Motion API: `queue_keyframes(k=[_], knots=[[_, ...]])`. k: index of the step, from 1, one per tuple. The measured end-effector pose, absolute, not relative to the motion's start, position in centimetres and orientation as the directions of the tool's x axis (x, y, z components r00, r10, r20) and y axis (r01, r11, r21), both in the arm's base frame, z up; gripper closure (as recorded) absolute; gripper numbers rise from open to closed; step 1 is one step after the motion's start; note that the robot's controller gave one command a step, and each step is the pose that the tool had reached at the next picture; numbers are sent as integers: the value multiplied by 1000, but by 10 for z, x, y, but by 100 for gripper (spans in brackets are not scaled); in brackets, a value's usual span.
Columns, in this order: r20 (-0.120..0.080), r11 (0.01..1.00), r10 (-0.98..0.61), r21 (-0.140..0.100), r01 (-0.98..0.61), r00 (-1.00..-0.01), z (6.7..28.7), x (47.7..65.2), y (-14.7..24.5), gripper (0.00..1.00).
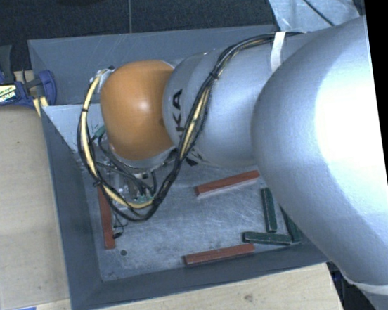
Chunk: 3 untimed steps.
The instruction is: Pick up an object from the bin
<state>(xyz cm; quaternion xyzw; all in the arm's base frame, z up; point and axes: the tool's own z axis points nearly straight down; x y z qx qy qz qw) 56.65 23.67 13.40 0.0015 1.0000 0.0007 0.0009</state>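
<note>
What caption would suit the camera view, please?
Tool low at the grey bin's left side beside a red-brown bar; two other red-brown bars and dark green bars lie rightward.

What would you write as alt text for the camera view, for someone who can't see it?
A robot arm with an orange wrist cover reaches into the left of a grey bin, next to a brown stick. Two more brown sticks and green sticks lie nearer the right.
</note>
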Motion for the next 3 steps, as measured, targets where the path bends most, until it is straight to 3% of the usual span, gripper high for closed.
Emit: queue_keyframes(k=[1,2,3], knots=[[-6,989,-146,1,-146,-989,140,581,222,0],[-10,1000,-18,3,-18,-1000,208,604,217,0],[6,996,-85,-1,-85,-996,99,572,241,0]])
